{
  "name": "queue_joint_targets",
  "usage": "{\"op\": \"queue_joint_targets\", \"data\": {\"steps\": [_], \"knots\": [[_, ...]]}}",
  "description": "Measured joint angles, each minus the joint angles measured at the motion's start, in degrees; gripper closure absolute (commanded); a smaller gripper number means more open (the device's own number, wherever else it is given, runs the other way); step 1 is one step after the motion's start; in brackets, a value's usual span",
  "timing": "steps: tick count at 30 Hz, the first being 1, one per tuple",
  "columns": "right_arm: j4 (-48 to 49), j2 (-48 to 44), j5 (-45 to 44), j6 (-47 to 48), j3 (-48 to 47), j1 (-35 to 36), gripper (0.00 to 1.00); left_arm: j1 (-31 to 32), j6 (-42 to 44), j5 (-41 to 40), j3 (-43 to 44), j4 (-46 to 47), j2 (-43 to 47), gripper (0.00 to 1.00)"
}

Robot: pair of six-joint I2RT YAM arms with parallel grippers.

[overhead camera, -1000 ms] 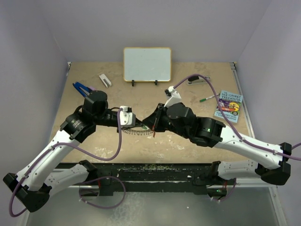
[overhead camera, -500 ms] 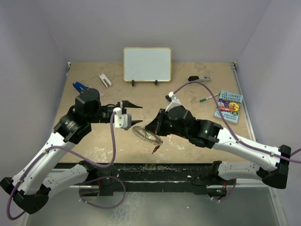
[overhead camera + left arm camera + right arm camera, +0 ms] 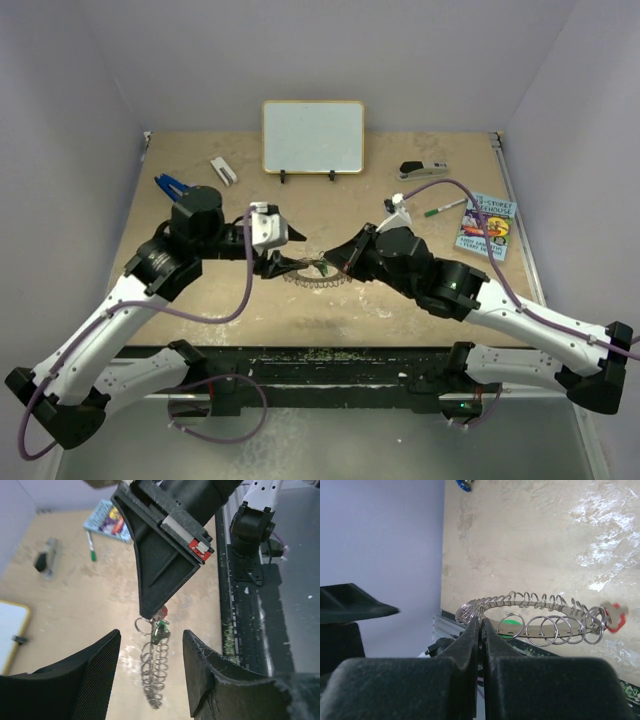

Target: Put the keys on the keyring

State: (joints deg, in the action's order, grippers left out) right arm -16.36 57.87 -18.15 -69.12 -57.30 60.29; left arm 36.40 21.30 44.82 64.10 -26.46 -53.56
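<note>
Left claw (image 3: 292,248): released, grasping nothing. The keyring (image 3: 308,274) lies just to its right, between the two claws and apparently lifted off the bench (image 3: 350,312). I judge its free edge points at this claw, the nearer one. Green key (image 3: 160,630) and red key (image 3: 161,612) sit at the rim. Right claw (image 3: 337,262): clenched on the ring's rim.
</note>
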Motion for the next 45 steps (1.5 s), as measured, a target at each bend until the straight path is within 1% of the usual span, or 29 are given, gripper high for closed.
{"op": "queue_joint_targets", "data": {"steps": [3,6,12,16,25,39,41,45], "knots": [[0.04,1.25,-1.55,-0.17,-0.11,0.00,1.00,0.37,-5.64,0.09,-0.98,0.20,-3.26,0.44],[0.17,1.73,-2.64,-0.22,-0.20,0.00,1.00,1.33,-10.21,0.04,-3.72,0.24,-4.15,0.44],[0.46,2.21,-3.45,0.13,-2.49,0.00,1.00,2.43,-14.25,-0.94,-6.84,1.20,-4.17,0.44],[1.42,2.40,-3.41,0.39,-3.17,0.00,1.00,2.43,-14.73,-2.34,-8.24,2.56,-4.37,0.44],[3.50,3.41,-2.97,0.76,-3.17,0.09,1.00,2.43,-14.23,-7.65,-8.22,4.07,-4.63,0.44],[5.51,5.68,-2.84,0.83,-3.17,1.64,1.00,2.43,-14.80,-9.75,-6.43,5.97,-6.03,0.43],[5.66,5.81,-2.99,0.94,-3.17,1.86,1.00,2.43,-14.80,-10.03,-6.40,5.95,-6.03,0.45],[5.92,5.88,-3.37,1.16,-3.17,1.95,1.00,2.43,-14.78,-10.51,-6.40,5.92,-6.03,0.56]]}}
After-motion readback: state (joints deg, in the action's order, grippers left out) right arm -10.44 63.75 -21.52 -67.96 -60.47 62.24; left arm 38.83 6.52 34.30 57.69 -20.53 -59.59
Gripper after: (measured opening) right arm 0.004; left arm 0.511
